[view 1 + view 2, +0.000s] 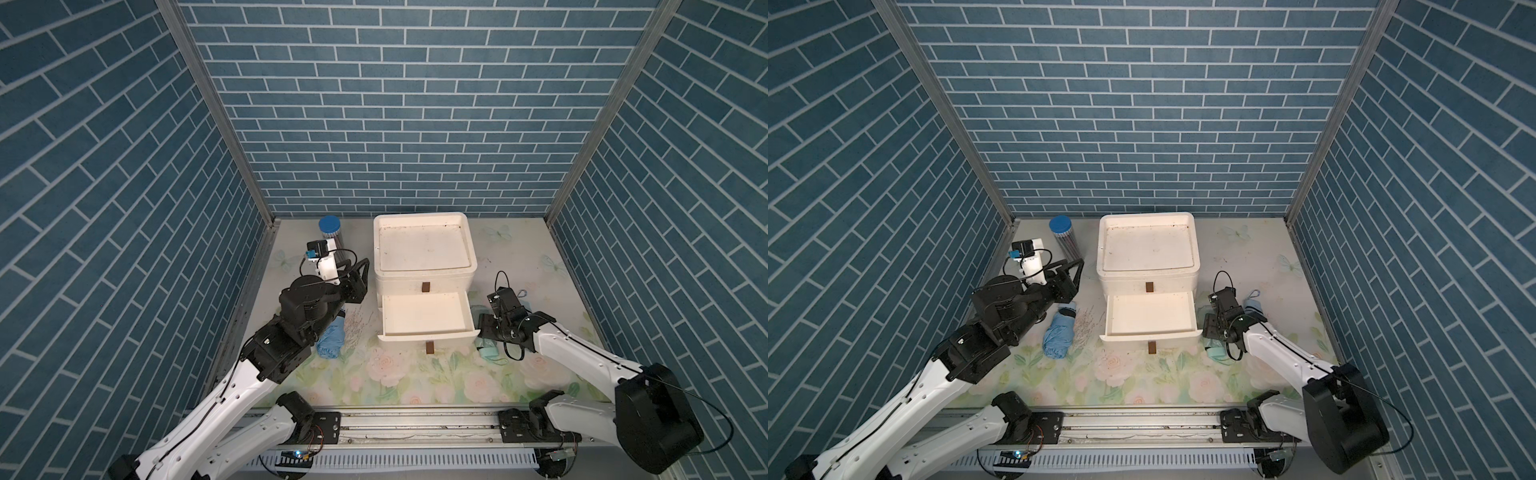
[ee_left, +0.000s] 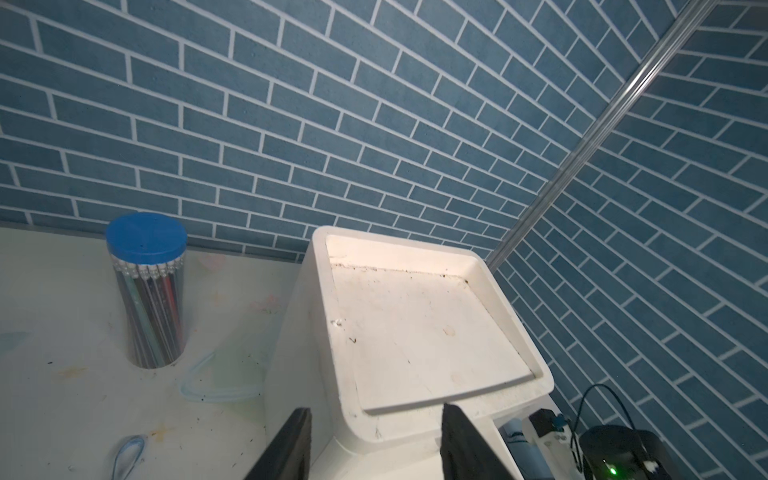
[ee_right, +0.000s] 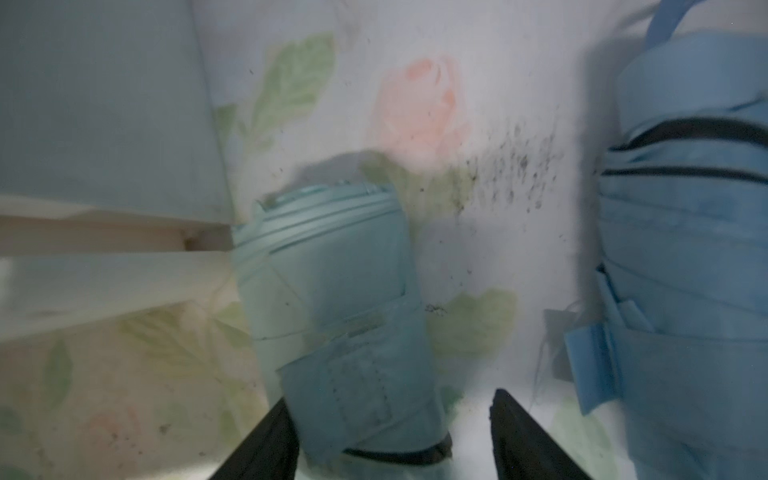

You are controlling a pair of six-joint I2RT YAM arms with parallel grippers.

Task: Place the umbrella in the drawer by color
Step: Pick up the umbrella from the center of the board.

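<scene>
Hovering low over the flowered table [image 1: 415,374], the right gripper [image 3: 392,399] holds its black fingers [image 3: 270,444] spread apart; the mint-green umbrella [image 3: 332,291] lies on the table between them, close against one finger and clear of the other, so nothing is clamped; its ribbed end points away from the wrist and sits just beside the corner of the open drawer [image 1: 426,316]. Outside the gripper's other finger, on the side away from the drawers, lies a blue umbrella [image 3: 685,249], strapped shut and apart from the mint one.

The left gripper [image 2: 374,436] is raised beside the near top corner of the white drawer cabinet [image 2: 415,324]; its jaws stand apart with nothing between them; ahead of it and off to one side, a pencil tube [image 2: 145,291] with a blue lid stands upright on the table. A second blue umbrella [image 1: 1059,334] lies behind this gripper, partly under the arm's wrist in both top views, near the open drawer's side; the drawer above the open one is shut.
</scene>
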